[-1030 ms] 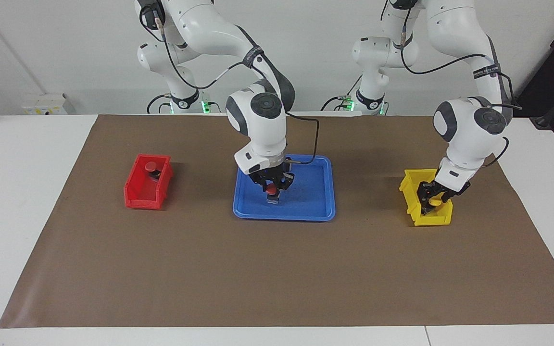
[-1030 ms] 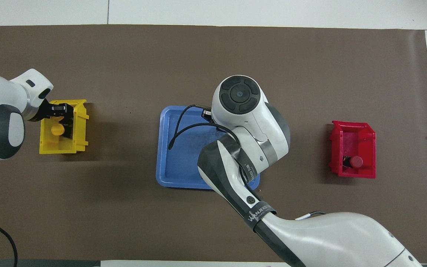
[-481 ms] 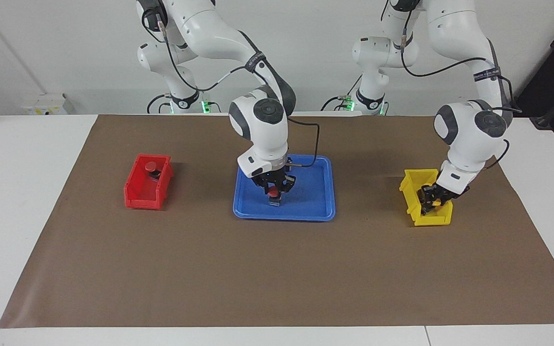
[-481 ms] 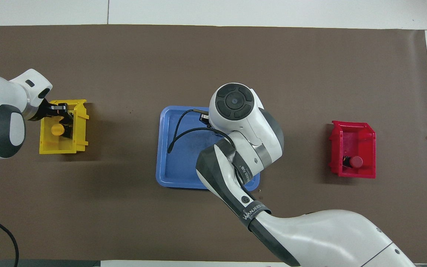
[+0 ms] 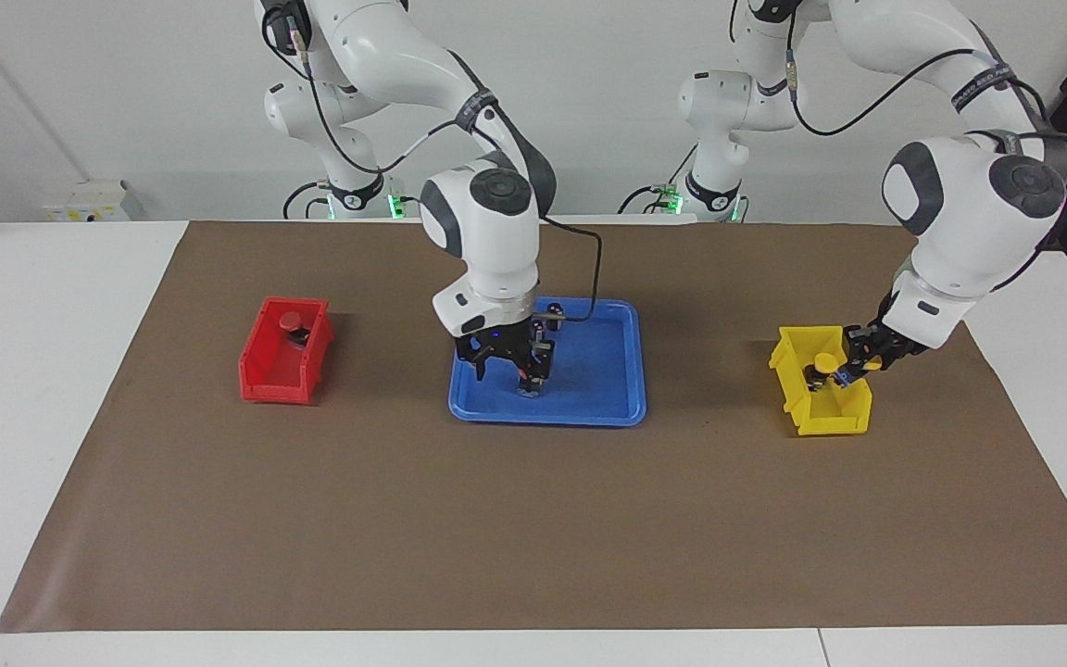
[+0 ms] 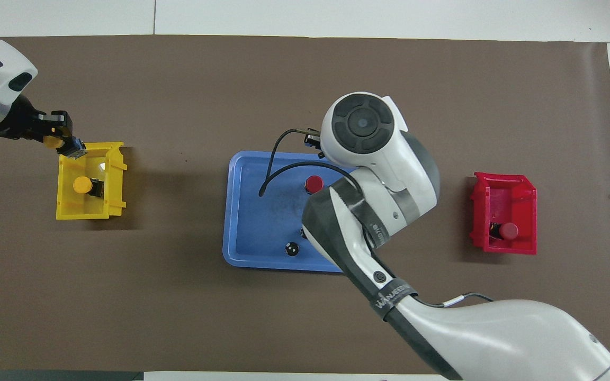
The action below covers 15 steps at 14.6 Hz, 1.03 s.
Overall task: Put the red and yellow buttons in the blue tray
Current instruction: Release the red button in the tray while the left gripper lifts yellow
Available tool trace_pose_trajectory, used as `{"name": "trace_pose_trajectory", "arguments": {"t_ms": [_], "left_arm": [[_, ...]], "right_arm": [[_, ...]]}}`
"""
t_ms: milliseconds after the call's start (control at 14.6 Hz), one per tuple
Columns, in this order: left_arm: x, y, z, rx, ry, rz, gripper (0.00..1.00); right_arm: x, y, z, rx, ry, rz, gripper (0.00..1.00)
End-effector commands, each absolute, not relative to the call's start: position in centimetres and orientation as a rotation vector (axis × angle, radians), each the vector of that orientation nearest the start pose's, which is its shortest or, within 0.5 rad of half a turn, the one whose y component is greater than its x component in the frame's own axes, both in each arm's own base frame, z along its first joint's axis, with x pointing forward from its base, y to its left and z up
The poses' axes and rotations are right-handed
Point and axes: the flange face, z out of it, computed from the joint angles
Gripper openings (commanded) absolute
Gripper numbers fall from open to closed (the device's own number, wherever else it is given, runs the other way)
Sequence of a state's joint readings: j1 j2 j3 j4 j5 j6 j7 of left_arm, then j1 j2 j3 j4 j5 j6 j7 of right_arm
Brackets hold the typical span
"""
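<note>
Two-arm rig here. My right gripper (image 5: 506,359) is hovering low over the blue tray (image 6: 247,211), jaws spread and released. One red button (image 6: 313,183) is sitting in the tray's half farther from me, just under them. My left gripper (image 5: 847,361) is hanging over the yellow bin (image 5: 844,421) at the left arm's end of the table (image 5: 52,371), jaws clenched on a yellow button (image 6: 53,141). Another yellow button (image 6: 82,185) is lying in that bin. The other red button (image 6: 508,230) is sitting in the red bin (image 6: 501,182) at the right arm's end.
</note>
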<state>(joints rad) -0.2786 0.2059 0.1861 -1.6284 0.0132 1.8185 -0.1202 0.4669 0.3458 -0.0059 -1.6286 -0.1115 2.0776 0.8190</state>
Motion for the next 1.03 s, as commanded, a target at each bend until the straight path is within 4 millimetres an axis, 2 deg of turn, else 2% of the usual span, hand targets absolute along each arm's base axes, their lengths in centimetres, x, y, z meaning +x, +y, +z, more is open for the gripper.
{"name": "trace_pose_trajectory", "arguments": {"t_ms": [0, 69, 137, 206, 343, 412, 549, 618, 687, 824, 961], "left_arm": [[60.0, -16.1, 47.1, -3.079, -0.154, 0.072, 0.03], [58.9, -19.2, 46.3, -3.125, -0.222, 0.058, 0.03], [58.0, -22.4, 45.9, -3.191, -0.285, 0.069, 0.03], [57.1, -26.1, 45.6, -3.242, -0.296, 0.061, 0.03], [54.9, -32.4, 44.0, -3.238, -0.339, 0.061, 0.03], [53.8, -34.4, 43.5, -3.239, -0.329, 0.063, 0.03], [52.8, -35.7, 42.5, -3.244, -0.305, 0.053, 0.03], [52.2, -37.0, 41.7, -3.244, -0.302, 0.045, 0.03], [51.7, -38.5, 39.9, -3.228, -0.305, 0.059, 0.03], [51.8, -39.8, 37.4, -3.207, -0.32, 0.06, 0.03], [52.0, -39.7, 36.6, -3.201, -0.321, 0.054, 0.03]], "right_arm": [[60.0, 20.3, 46.1, -3.199, 0.412, -0.131, 0.88], [59.2, 16.7, 46.6, -3.209, 0.408, -0.097, 0.88], [58.5, 12.9, 46.4, -3.218, 0.388, -0.061, 0.88], [57.8, 10.0, 46.1, -3.206, 0.359, -0.021, 0.88], [56.0, 5.8, 44.9, -3.138, 0.384, 0.02, 0.88], [54.9, 4.6, 44.2, -3.141, 0.361, 0.04, 0.88], [52.9, 1.5, 43.3, -3.145, 0.294, 0.043, 0.88], [52.2, 0.2, 43.0, -3.146, 0.269, 0.037, 0.88], [52.0, -1.0, 42.9, -3.146, 0.264, 0.047, 0.88], [52.0, -1.5, 42.9, -3.146, 0.267, 0.052, 0.88], [51.7, -1.7, 42.6, -3.146, 0.264, 0.057, 0.87]]}}
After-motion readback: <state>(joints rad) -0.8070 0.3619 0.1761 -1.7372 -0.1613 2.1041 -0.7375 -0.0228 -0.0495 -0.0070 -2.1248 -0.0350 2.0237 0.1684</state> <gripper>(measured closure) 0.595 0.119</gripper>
